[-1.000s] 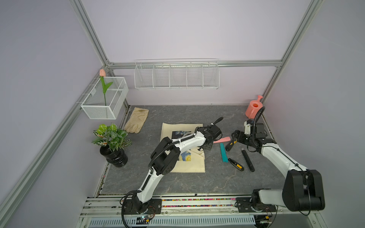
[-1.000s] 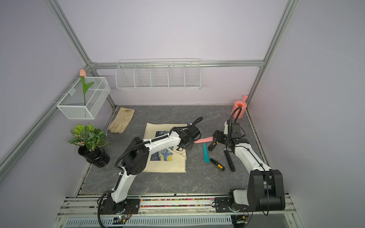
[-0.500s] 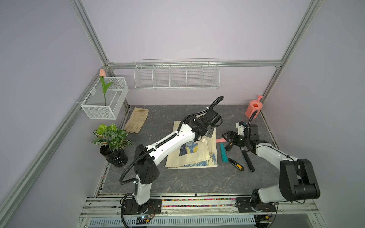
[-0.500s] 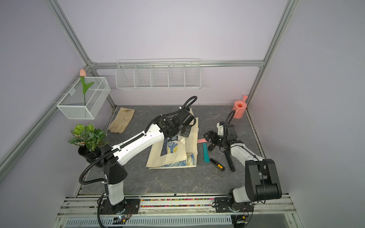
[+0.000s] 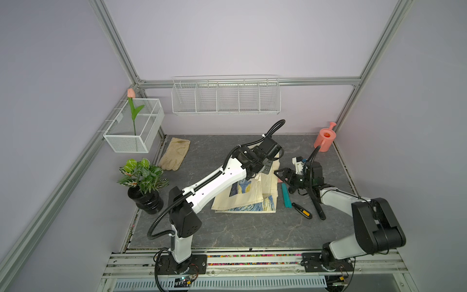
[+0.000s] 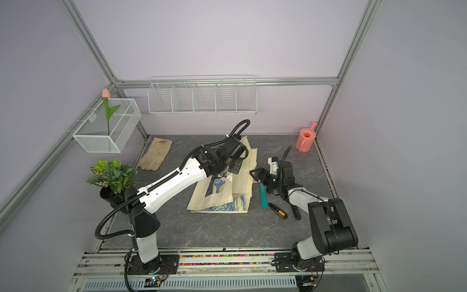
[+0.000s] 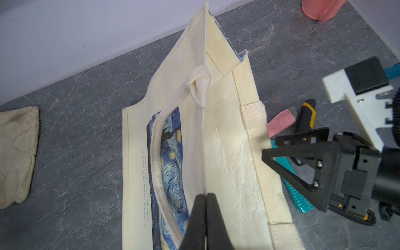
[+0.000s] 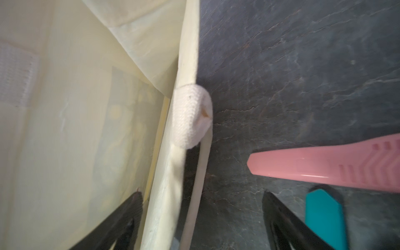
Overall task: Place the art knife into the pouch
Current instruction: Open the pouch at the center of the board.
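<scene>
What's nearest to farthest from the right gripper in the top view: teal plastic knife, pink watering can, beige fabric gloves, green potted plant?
1. Teal plastic knife: beside the right gripper.
2. Pink watering can: back corner.
3. Beige fabric gloves: back left.
4. Green potted plant: left edge.

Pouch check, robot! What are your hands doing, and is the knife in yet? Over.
Left gripper shut on pouch edge, holding it open. Right gripper open, empty, straddling the rim. No knife in hand; pink cutter and teal cutter on table outside.

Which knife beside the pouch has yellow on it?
The short black knife; the pink knife, teal knife and long black tool show no yellow.
</scene>
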Robot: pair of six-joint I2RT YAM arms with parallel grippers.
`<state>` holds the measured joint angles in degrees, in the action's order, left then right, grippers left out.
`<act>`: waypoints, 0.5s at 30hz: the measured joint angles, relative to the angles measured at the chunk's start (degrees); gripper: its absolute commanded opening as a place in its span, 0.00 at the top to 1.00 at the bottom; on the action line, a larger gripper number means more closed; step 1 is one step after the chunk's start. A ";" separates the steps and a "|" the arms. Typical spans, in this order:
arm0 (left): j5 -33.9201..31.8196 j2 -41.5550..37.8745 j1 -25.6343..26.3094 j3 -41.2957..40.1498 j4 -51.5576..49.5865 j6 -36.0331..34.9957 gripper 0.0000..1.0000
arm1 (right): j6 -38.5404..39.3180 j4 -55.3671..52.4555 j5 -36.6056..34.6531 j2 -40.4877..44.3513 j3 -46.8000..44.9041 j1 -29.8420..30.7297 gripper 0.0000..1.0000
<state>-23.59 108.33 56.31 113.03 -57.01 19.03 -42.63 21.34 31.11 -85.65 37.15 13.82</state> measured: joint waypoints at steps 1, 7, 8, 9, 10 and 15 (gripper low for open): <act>0.02 0.00 0.00 0.00 0.04 0.00 1.00 | -0.33 0.50 0.04 -0.11 0.00 0.74 0.11; 0.15 0.00 0.00 0.66 0.11 -0.04 1.00 | -2.71 5.20 0.17 -4.87 0.42 5.57 0.12; 0.33 0.00 0.00 0.98 0.13 -0.04 1.00 | -3.13 5.95 0.20 -6.08 0.48 6.25 0.31; 0.50 -0.02 0.00 1.22 0.22 -0.04 1.00 | -3.78 6.60 0.28 -7.04 0.55 6.71 0.49; 0.57 -0.02 0.00 1.31 0.31 -0.04 1.00 | -4.11 7.26 0.17 -7.78 0.61 6.99 0.64; 1.22 -0.20 0.00 0.94 1.05 0.00 1.00 | -4.35 6.64 0.15 -7.69 2.43 7.08 0.93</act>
<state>-22.37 108.14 56.31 113.97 -55.96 19.03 -46.98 27.99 31.27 -93.34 39.57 20.91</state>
